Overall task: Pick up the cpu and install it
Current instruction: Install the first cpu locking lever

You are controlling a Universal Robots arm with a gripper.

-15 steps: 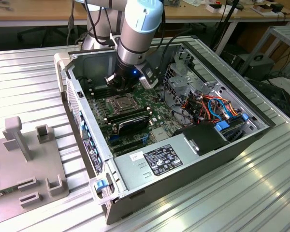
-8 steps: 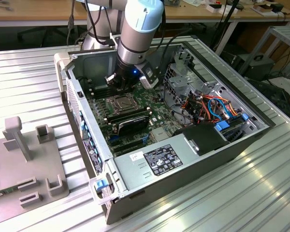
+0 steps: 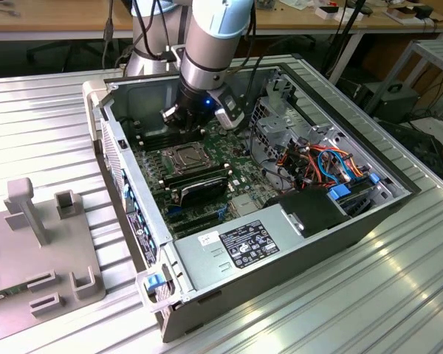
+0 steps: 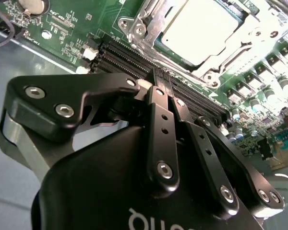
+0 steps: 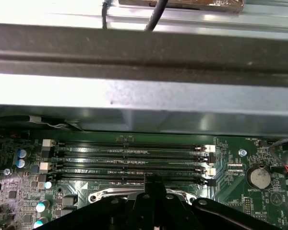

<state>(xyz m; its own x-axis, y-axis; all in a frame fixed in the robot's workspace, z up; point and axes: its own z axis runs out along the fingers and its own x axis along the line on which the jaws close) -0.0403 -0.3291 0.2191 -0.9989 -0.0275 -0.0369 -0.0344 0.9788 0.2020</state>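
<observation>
The arm reaches down into the open computer case (image 3: 133, 221), which lies on its side on the ribbed metal counter (image 3: 354, 295), filling the middle of the exterior view. Its hand (image 3: 194, 118) hangs in the upper middle of that frame, over the green motherboard (image 3: 236, 166), just above the metal-framed socket (image 3: 182, 156).

In the second wrist view the hand (image 4: 163, 88) has its two black fingers (image 4: 159, 124) pressed together with no gap between their tips and nothing held between them. The tips sit over the rows of black memory slots (image 4: 129, 60) that run beside the socket (image 4: 206, 72).

The cpu (image 4: 199, 31) lies flat inside that socket at the upper right of the second wrist view, its pale grey metallic face up and the metal frame around it. The hand is close to it but not touching.

In the first wrist view the closed fingertips (image 5: 151, 184) stand at the lower middle of the frame, in front of the four parallel memory slots (image 5: 129, 160), with the case wall (image 5: 144, 96) across the upper half and a round coin battery (image 5: 259, 177) at the lower right.

In the exterior view a grey fixture plate (image 3: 37, 265) lies on the counter at the lower left, and the power supply (image 3: 258, 243) sits in the lower part of the case.
</observation>
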